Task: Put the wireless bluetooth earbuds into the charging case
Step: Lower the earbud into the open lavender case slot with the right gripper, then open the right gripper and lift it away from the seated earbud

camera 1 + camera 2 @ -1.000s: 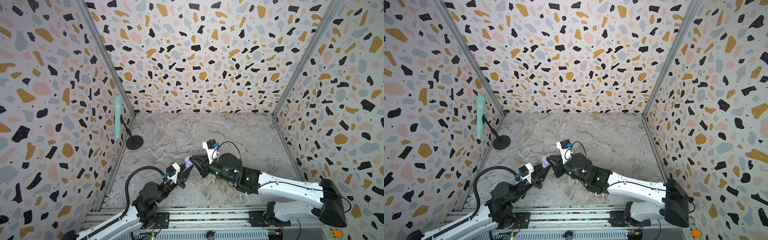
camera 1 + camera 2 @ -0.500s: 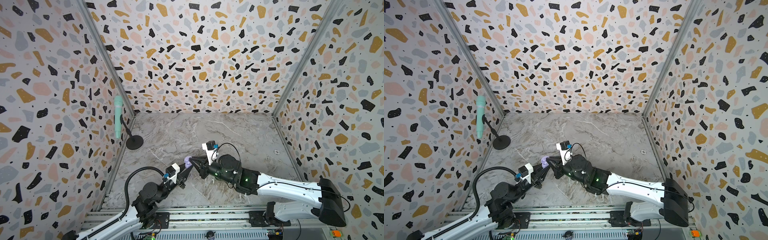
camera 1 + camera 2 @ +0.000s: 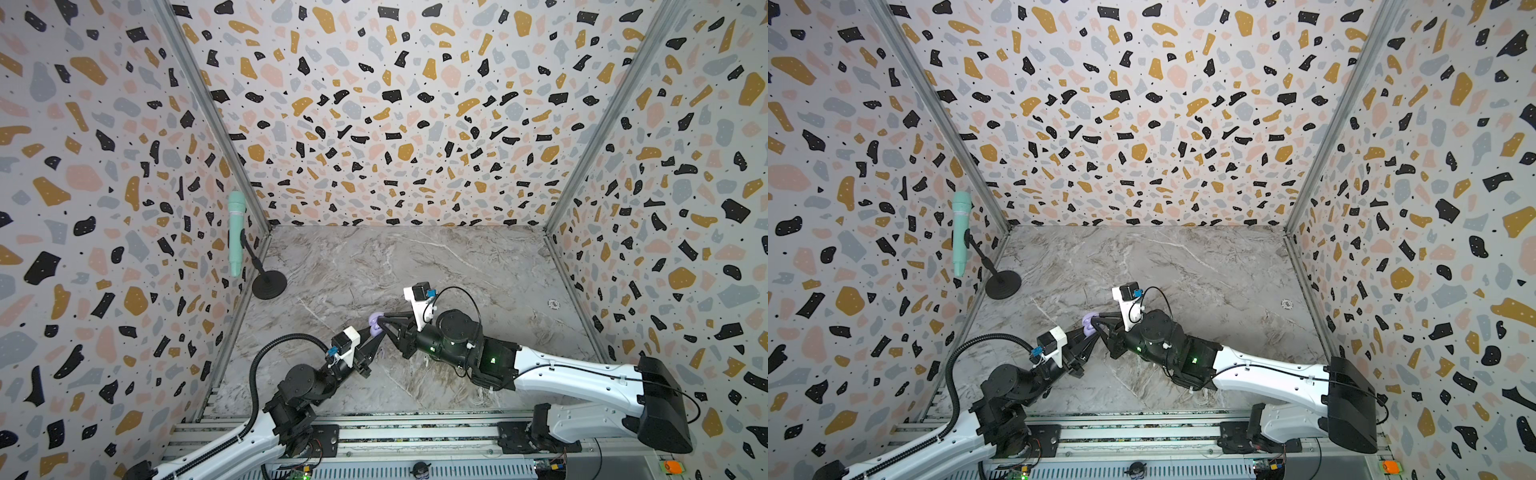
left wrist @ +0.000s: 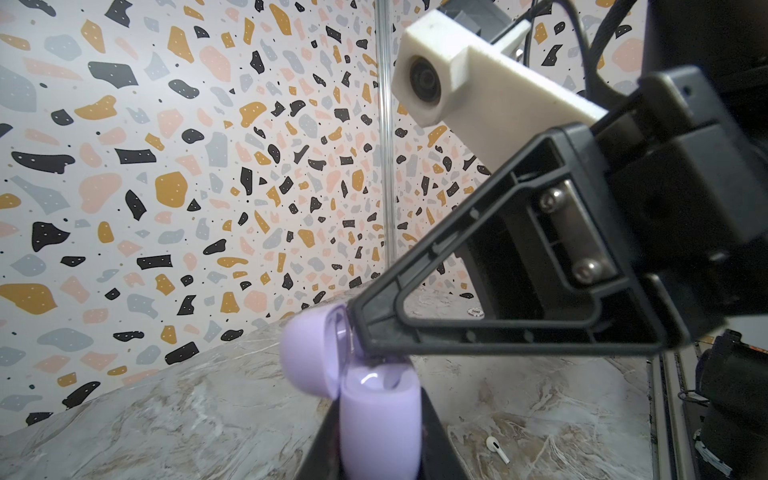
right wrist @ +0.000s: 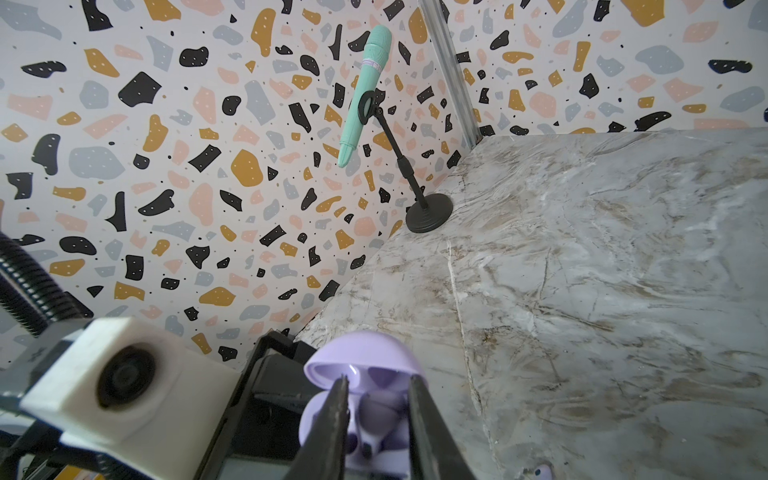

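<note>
The lavender charging case (image 4: 378, 424) stands upright with its lid (image 5: 361, 353) swung open, and my left gripper (image 3: 374, 337) is shut on its body. In both top views it sits left of the floor's middle (image 3: 1089, 324). My right gripper (image 5: 378, 386) hangs over the case mouth. Its jaws stand a little apart, with a lavender earbud (image 5: 374, 415) between them, resting in the case. A white earbud (image 4: 497, 449) lies on the marble floor beside the case. Another lavender earbud (image 5: 542, 473) lies on the floor close by.
A mint green microphone (image 3: 236, 232) on a black stand (image 3: 269, 286) occupies the far left corner. A small round token (image 3: 553, 304) lies near the right wall. Terrazzo walls enclose the marble floor (image 3: 415, 266) on three sides.
My right gripper's jaws have parted slightly around the lavender earbud over the case. Both arms have stayed almost where they were.
</note>
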`<control>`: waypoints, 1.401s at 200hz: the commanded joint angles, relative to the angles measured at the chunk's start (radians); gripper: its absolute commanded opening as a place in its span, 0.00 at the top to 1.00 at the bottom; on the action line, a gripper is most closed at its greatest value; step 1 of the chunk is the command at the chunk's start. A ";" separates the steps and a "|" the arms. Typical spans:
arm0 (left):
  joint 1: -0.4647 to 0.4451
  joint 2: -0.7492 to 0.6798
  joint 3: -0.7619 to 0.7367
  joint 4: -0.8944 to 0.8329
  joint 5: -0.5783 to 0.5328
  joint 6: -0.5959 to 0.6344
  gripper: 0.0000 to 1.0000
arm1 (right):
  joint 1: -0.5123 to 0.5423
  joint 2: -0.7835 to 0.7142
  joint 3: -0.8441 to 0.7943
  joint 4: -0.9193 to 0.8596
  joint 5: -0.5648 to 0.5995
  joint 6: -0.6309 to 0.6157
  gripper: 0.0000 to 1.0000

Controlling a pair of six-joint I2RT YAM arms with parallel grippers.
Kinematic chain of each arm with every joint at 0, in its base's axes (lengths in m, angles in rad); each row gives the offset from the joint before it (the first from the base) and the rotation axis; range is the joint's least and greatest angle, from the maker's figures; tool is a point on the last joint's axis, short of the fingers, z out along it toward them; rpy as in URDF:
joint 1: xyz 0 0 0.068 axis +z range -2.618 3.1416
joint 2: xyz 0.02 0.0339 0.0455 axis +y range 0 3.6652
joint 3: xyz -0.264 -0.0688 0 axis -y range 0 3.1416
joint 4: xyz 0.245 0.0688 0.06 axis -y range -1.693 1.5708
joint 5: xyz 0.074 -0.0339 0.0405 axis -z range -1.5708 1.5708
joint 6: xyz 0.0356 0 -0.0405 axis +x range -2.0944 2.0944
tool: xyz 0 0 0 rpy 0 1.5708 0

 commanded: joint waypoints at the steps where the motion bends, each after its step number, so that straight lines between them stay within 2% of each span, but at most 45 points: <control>1: -0.004 -0.008 -0.002 0.075 -0.009 0.011 1.00 | 0.007 -0.020 -0.006 -0.014 0.012 0.001 0.72; 142: -0.004 0.002 -0.001 0.076 -0.006 0.013 1.00 | 0.005 -0.048 -0.007 -0.029 0.033 -0.004 0.67; 167: -0.005 0.000 0.001 0.072 -0.002 0.017 1.00 | 0.005 -0.058 0.000 -0.044 0.046 -0.020 0.60; 225: -0.005 -0.004 0.005 0.063 -0.009 0.023 1.00 | 0.002 -0.100 0.022 -0.082 0.064 -0.061 0.53; 280: -0.005 -0.020 0.015 0.038 -0.001 0.043 1.00 | -0.056 -0.165 -0.004 -0.103 0.042 -0.058 0.45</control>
